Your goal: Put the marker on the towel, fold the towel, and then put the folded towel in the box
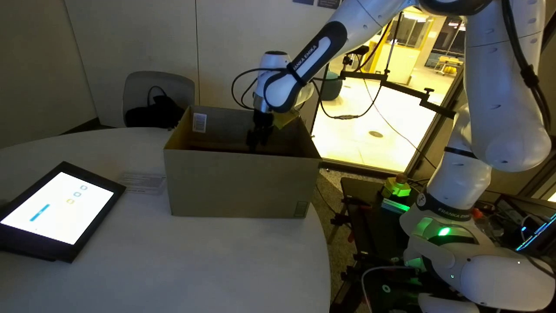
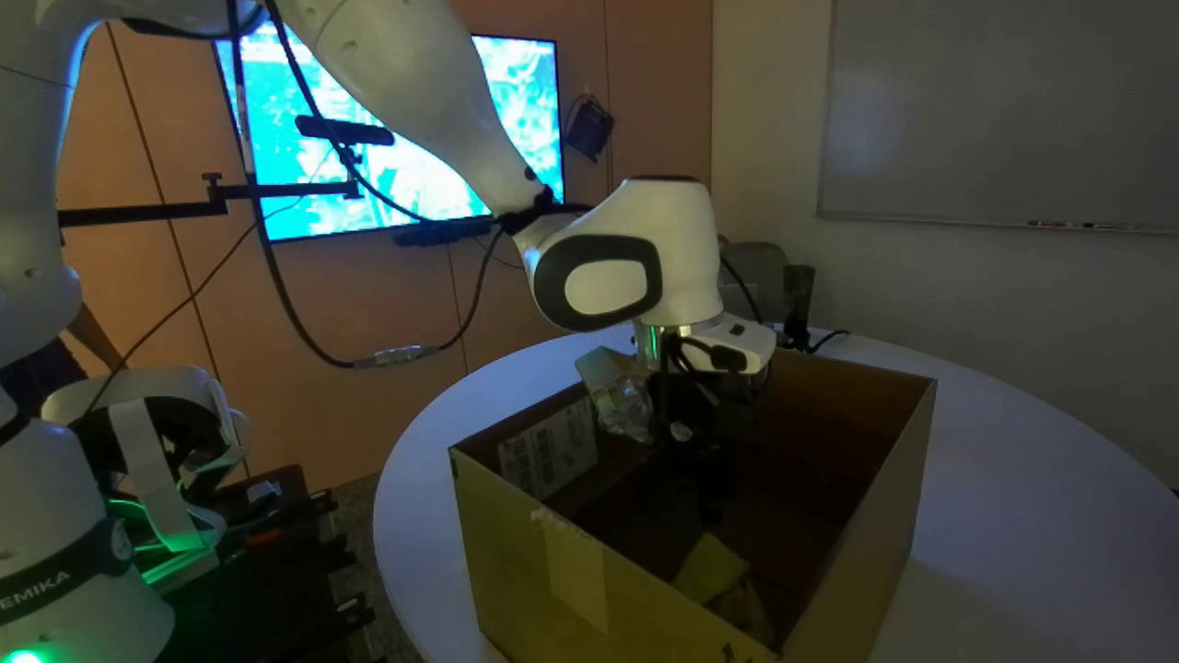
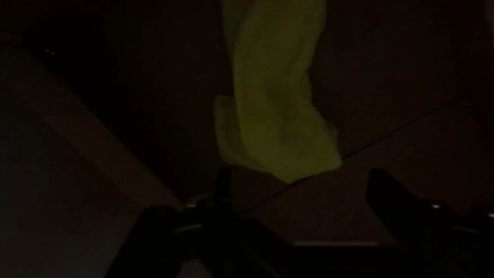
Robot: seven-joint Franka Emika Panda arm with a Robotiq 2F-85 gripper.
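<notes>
Most of the task was judged to be done. The towel (image 2: 713, 571) was seen lying inside the box (image 1: 243, 186), toward the near corner in an exterior view, and the box was set upright on the white table (image 1: 195, 261). In the wrist view the towel was shown as a narrow strip, with another layer peeping out along its left edge, so the fold was taken as made, if loosely. The marker was not shown in any view; with the inside of the box so dark, it could not fairly be told whether it was wrapped in the towel. If it was, only the lifting of the gripper (image 3: 300, 172) clear of the box was left to be done.

The gripper was pointed downward within the walls of the box. Its fingers (image 3: 384, 193) were spread well apart, one to the left and one to the right in the wrist view, and nothing was clasped by them. The nearer end of the towel was shown in line with the gap, just beyond their tips, and no grip on it was seen
</notes>
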